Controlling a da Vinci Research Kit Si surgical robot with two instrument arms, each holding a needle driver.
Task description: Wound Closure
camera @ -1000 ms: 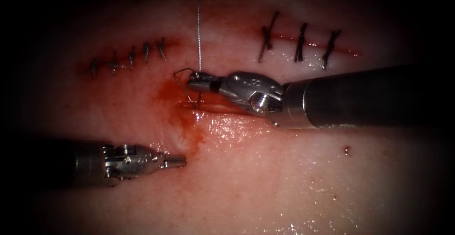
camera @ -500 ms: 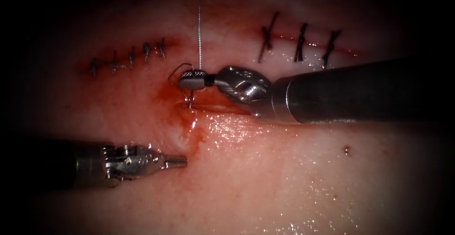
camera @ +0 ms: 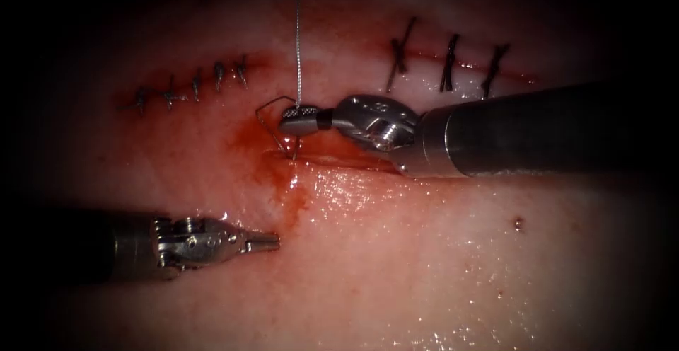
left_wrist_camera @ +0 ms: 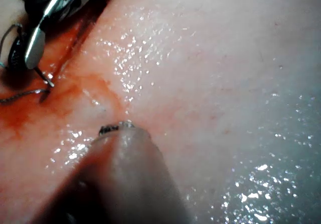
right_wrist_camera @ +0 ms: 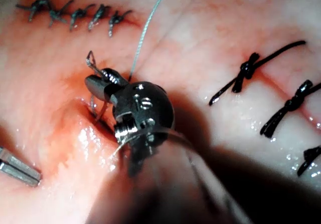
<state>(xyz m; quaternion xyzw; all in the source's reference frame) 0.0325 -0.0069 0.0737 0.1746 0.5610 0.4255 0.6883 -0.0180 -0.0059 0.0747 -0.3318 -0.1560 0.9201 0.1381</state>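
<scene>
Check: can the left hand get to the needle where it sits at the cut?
Probably yes. The left hand lies below the cut, holding nothing, with bare tissue between. The right hand grips the needle, its point at the cut.

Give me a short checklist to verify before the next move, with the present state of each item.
1. Right tool holds the needle: ok, shut on it above the cut's left end.
2. Grasp point along the curve: cannot tell.
3. Needle tip at the open cut: ok; depth in the tissue cannot tell.
4. Thread free of the finished stitches: ok, it rises straight up.
5. Left tool holds nothing: ok, shut, below the cut.
</scene>
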